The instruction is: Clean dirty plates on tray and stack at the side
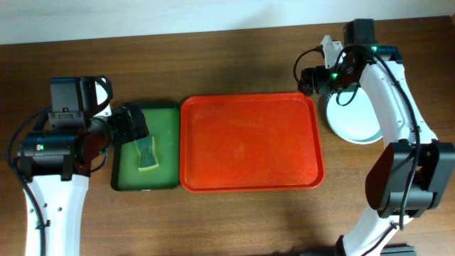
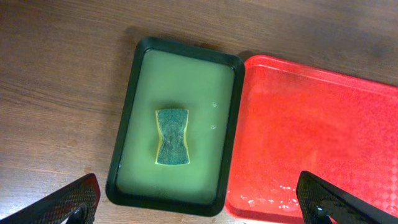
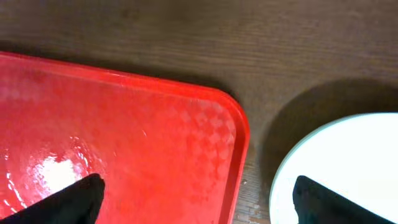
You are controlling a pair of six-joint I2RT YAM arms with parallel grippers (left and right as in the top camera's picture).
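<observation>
The red tray (image 1: 249,142) lies in the middle of the table with nothing on it; it also shows in the left wrist view (image 2: 311,137) and the right wrist view (image 3: 124,143). The pale plates (image 1: 353,122) sit stacked on the table right of the tray, partly under my right arm; the top one shows white in the right wrist view (image 3: 339,168). My right gripper (image 1: 313,78) is open and empty above the tray's far right corner (image 3: 196,202). My left gripper (image 1: 131,124) is open and empty over the green tray (image 2: 199,208).
A dark green tray (image 1: 146,146) with a yellow-green sponge (image 1: 146,154) stands left of the red tray; the sponge (image 2: 171,137) lies in its middle. Bare wooden table surrounds the trays.
</observation>
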